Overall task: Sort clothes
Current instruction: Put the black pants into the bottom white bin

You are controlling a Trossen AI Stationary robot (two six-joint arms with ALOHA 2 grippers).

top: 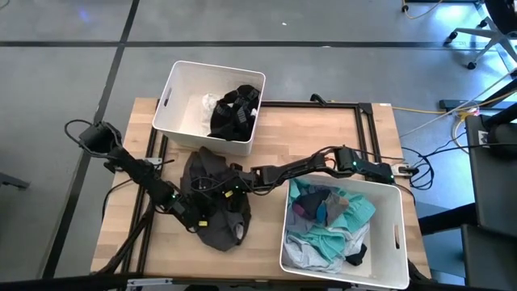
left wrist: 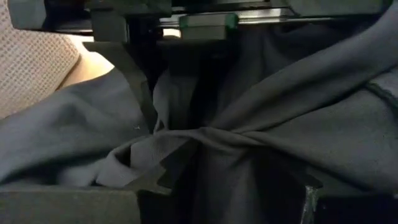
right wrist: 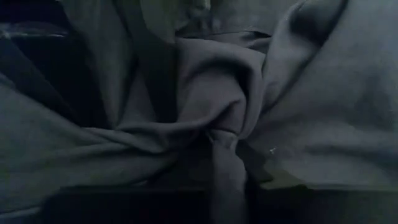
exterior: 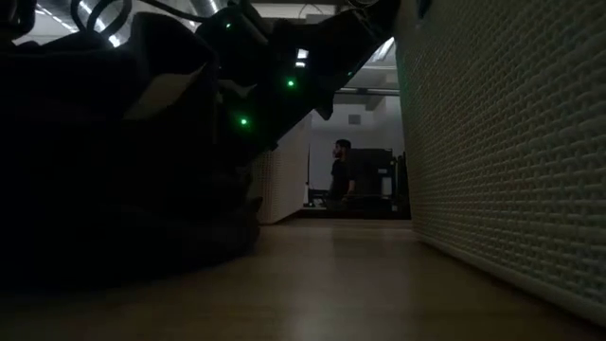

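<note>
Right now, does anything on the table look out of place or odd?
Only the dark grey garment: it lies crumpled on the bare table between the two bins, outside both. The right gripper and left gripper are on it.

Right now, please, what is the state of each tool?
Left tool: cannot be told; it rests on the dark grey garment.
Right tool: closed on a fold of the dark grey garment.

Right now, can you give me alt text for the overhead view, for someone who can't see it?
Both arms meet over a dark grey garment crumpled on a wooden table. A white bin behind it holds black clothes; a second bin to the right holds teal and pale clothes.
</note>
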